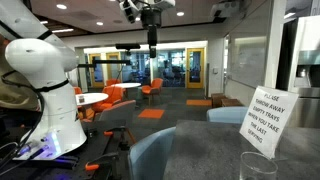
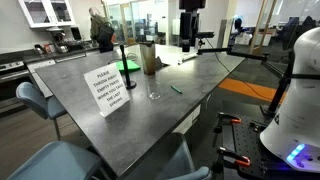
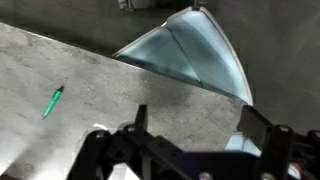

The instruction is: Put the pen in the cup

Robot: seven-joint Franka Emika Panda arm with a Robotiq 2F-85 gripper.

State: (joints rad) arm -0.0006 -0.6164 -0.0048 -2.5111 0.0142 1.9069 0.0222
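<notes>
The pen (image 2: 176,89) is a thin green stick lying flat on the grey table (image 2: 200,110), to the right of the clear cup (image 2: 154,88). It also shows in the wrist view (image 3: 52,101) at the far left, on the table top. The cup stands upright next to the white sign card (image 2: 107,88) and shows close up in an exterior view (image 1: 262,165). My gripper (image 2: 187,44) hangs high above the table's near edge, well away from the pen and the cup. It also shows in an exterior view (image 1: 152,48). In the wrist view its fingers (image 3: 195,130) are apart with nothing between them.
A brown container (image 2: 148,58) and a black stand (image 2: 122,66) sit at the back of the table. A blue chair (image 3: 195,55) stands by the table edge below the gripper. The sign card also shows in an exterior view (image 1: 262,118). The white robot base (image 1: 45,90) is at the side.
</notes>
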